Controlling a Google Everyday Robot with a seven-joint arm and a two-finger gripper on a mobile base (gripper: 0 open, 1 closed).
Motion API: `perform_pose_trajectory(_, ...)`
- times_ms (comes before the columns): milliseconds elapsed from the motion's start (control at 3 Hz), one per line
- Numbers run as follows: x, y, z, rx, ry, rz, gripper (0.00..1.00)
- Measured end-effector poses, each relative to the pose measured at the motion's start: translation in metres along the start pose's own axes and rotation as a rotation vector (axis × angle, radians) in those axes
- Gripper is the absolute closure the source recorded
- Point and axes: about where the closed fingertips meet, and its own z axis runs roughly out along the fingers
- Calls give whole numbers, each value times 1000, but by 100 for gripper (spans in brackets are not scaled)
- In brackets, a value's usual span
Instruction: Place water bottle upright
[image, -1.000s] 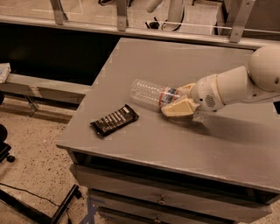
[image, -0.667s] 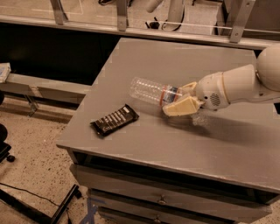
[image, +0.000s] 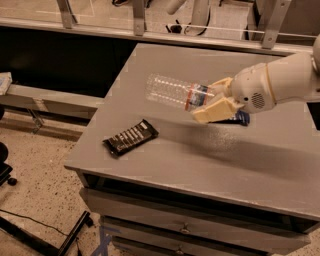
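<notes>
The water bottle (image: 172, 92) is clear ribbed plastic with a red, white and blue label band near its neck. It is held roughly horizontal, slightly above the grey table (image: 165, 160), base pointing left. My gripper (image: 214, 100) comes in from the right and is shut on the bottle's neck end, cream fingers (image: 212, 111) above and below it. The bottle's cap is hidden between the fingers.
A black snack bar wrapper (image: 130, 137) lies near the table's front left. A dark blue snack wrapper (image: 239, 118) peeks out under my gripper. The table's left and front edges drop to the floor; drawers sit below. A railing runs behind.
The bottle has risen off the table in my gripper and moved slightly up; the dark blue wrapper beneath now shows.
</notes>
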Motion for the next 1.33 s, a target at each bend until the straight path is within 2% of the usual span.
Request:
perform_pose_trajectory(333, -24, 17, -24, 9, 92, -96, 100)
perform_pose_trajectory(667, -39, 34, -49, 7, 206, -192, 100)
perform_pose_trajectory(1333, -49, 60, -93, -26, 405, -347, 100)
